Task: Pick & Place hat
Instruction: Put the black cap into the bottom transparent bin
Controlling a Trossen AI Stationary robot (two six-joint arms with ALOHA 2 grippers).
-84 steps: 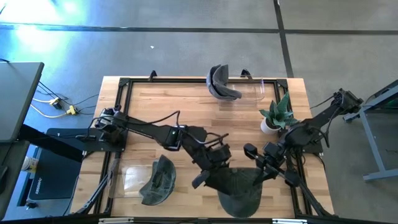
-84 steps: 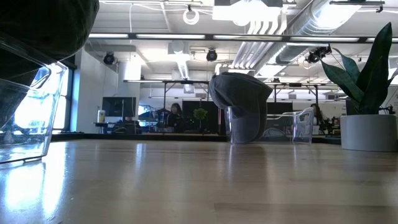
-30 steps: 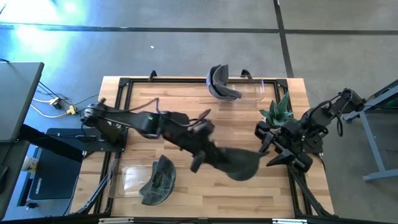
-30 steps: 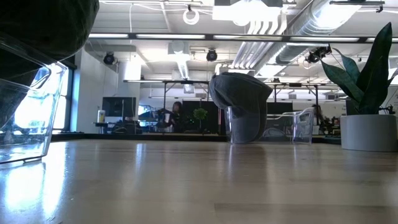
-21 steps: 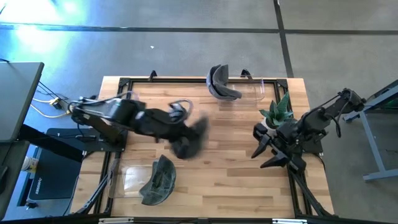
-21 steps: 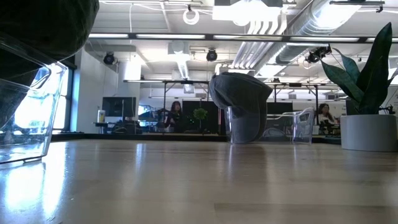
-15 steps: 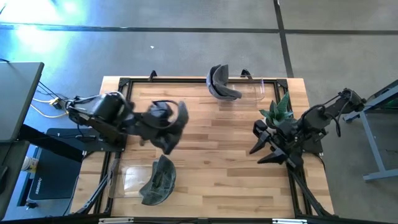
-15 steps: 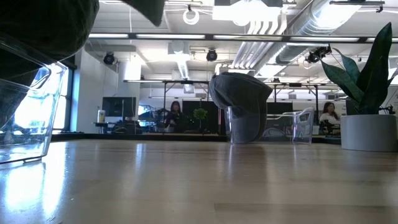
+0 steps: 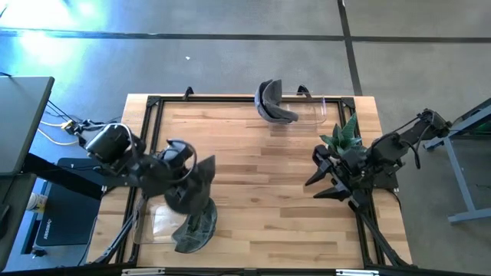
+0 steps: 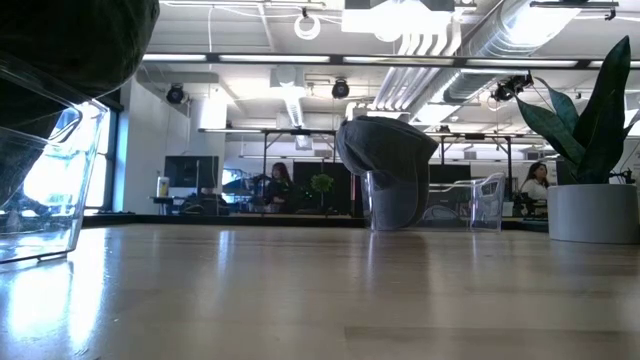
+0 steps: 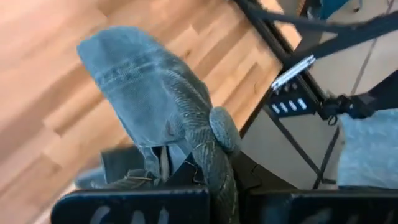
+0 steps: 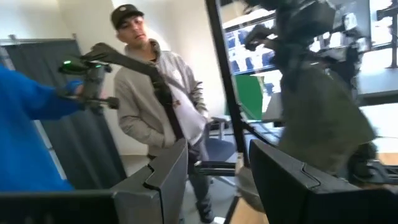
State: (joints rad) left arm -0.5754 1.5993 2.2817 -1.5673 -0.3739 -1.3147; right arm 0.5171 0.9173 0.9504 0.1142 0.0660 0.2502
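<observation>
The left gripper is pinched shut on the hat, which hangs as a dark limp fold from the closed fingers; the left wrist view shows the denim-like fabric bunched between them. The arm holds the hat over the near-left part of the table, directly above the clear stand that already carries another hat, probably to line it up for placement there. Whether the carried hat touches the one below cannot be determined from overhead. The right gripper waits near the potted plant with its fingers spread and nothing between them, clear of the working area. A third hat sits on a stand at the far edge. Compared with one second ago, the left arm has swung the hat from the centre-right of the table across to the left side, and the right gripper has shifted only slightly.
</observation>
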